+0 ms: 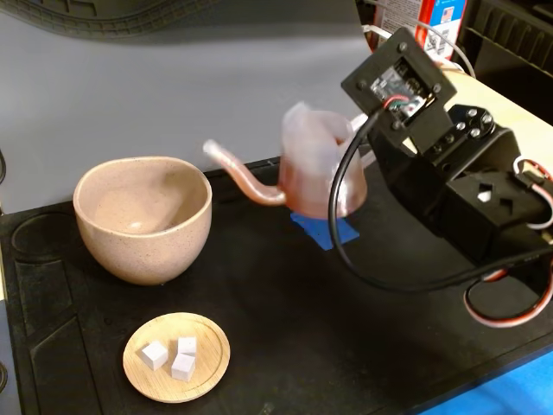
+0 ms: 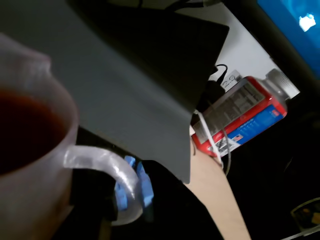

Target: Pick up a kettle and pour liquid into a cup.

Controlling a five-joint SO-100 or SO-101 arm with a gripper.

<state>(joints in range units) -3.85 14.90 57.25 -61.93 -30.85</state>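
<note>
The tool (image 2: pixel 131 192) is placed at the kettle's handle (image 2: pixel 112 170); a blue-padded finger (image 2: pixel 145 182) is seen just beside the loop in the wrist view, and the handle is clamped. The kettle (image 1: pixel 318 169) is found near the desk's (image 1: pixel 285 346) far edge, over a blue patch (image 1: pixel 324 229), blurred and seemingly tilted. Red liquid (image 2: pixel 25 127) is held inside. The spout (image 1: pixel 238 173) is aimed at the cup (image 1: pixel 143 216), which sits apart toward the left edge. A firm grip should be kept; the spout tip is then best carried over the cup's rim before further tipping, slowly, so nothing is spilled onto the dish (image 1: pixel 177 357) near the front edge.
</note>
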